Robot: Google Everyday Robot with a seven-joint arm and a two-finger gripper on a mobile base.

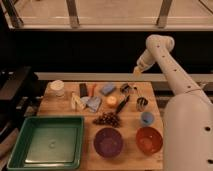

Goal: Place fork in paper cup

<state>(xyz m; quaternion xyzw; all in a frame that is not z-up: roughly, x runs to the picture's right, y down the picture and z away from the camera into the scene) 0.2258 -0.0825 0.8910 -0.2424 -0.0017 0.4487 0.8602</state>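
The paper cup [57, 88] is a short, wide white cup standing at the back left corner of the wooden table [70, 112]. A dark-handled utensil [122, 104], likely the fork, lies slanted on the table between the orange fruit [111, 101] and the metal cup [142, 104]. My gripper [136, 71] hangs at the end of the white arm, raised above and behind the table's back right edge. It is far from the paper cup and up-right of the utensil.
A green tray [15, 150] sits front left, with a purple bowl [108, 141] and an orange bowl [149, 139] to its right. Grapes [106, 119], a small light-blue cup [146, 118], a blue sponge [107, 89] and a blue cloth [94, 103] lie mid-table. My white arm fills the right side.
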